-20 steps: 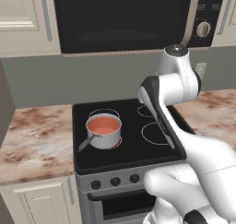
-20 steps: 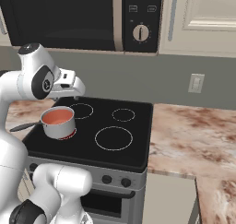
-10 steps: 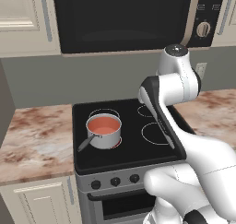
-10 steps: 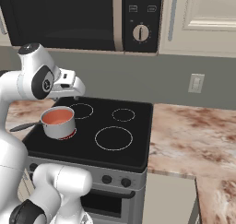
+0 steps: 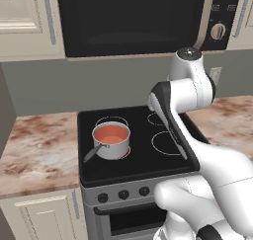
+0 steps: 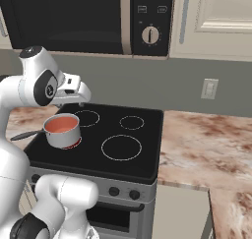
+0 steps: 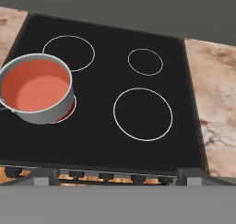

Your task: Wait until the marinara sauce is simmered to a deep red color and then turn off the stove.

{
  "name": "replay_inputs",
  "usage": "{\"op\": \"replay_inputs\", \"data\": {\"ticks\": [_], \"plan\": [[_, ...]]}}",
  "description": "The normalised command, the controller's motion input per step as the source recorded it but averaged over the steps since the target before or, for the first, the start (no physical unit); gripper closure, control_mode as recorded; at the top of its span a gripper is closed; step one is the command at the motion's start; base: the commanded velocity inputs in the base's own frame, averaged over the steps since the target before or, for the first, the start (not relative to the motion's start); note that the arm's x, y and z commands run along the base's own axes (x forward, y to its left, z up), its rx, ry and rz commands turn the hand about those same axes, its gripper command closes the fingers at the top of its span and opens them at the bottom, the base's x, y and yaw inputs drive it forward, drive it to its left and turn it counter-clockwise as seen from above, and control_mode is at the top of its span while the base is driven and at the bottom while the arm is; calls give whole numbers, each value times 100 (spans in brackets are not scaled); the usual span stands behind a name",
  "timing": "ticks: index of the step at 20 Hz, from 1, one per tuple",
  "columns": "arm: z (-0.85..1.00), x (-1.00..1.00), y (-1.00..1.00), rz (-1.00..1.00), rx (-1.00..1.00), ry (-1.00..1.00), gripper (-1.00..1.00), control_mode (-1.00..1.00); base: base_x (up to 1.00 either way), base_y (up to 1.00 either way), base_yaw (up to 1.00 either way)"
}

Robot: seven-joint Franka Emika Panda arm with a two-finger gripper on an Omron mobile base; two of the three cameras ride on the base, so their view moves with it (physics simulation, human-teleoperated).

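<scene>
Marinara sauce point(image 7: 34, 85) sits orange-red in saucepan point(image 7: 46, 112) on stove point(image 7: 106, 140).

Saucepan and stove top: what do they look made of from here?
The saucepan looks like brushed steel: matte grey wall, pale rim, though the render leaves it open. The stove top looks like smooth black glass, flat, with white burner rings. The marinara sauce is opaque orange-pink.

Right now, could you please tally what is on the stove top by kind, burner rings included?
Burner rings on the stove: 4, one glowing red under the saucepan
Saucepan: 1
Marinara sauce, orange-pink patch: 1
Total: 6
</scene>
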Motion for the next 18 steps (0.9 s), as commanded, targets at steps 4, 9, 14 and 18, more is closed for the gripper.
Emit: {"op": "replay_inputs", "data": {"ticks": [4,9,14,18], "plan": [[0,0,0,0,0,0,-100,-100,0,0,0],[0,0,0,0,0,0,-100,-100,0,0,0],[0,0,0,0,0,0,-100,-100,0,0,0],[0,0,0,0,0,0,-100,-100,0,0,0]]}}
